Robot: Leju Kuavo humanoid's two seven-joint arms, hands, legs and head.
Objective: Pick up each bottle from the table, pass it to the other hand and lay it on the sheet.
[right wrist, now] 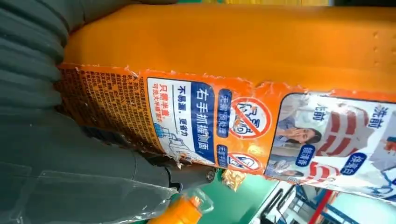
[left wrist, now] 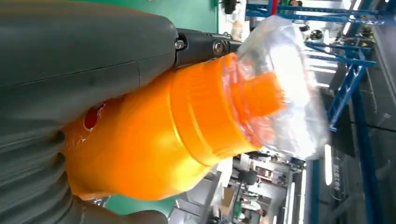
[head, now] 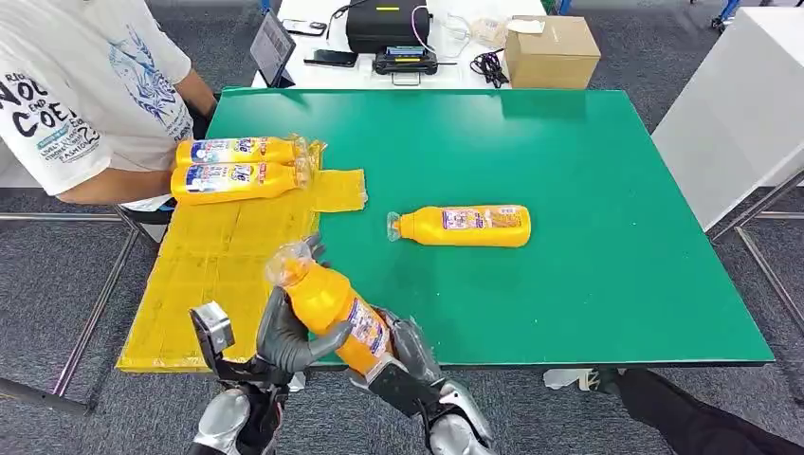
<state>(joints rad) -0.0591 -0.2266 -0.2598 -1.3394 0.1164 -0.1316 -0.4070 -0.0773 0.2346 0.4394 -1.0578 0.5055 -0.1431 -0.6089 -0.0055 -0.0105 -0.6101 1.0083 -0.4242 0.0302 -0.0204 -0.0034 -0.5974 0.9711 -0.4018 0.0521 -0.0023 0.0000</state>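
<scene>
Green table (head: pixel 588 284) on grey carpet, a white desk with electronics and a cardboard box (head: pixel 552 50) behind it, and a yellow sheet (head: pixel 213 275) draped over the table's left edge, which serves as the landmark here. Four orange bottles in all. Two finished bottles (head: pixel 242 169) lie side by side at the far end of the sheet, caps pointing toward the table's middle, so that part looks done. One waiting bottle (head: pixel 465 226) lies on its side on bare green, well to the right of the sheet, untouched. The fourth, the held bottle (head: pixel 332 308), is in the air just off the sheet's near right corner, tilted with its plastic-wrapped cap up and toward the sheet. Both hands are at it: the left hand (head: pixel 289 336) is open around the upper body below the cap, thumb and fingers not yet closed on it, and the right hand (head: pixel 412 365) grips the lower labelled end. Likely mid-handover, right to left, since the left arm is nearer the sheet. The right must let go before the left carries it over. A person in a white printed shirt (head: pixel 76 85) stands at the sheet's far left corner, one forearm near the finished bottles.
</scene>
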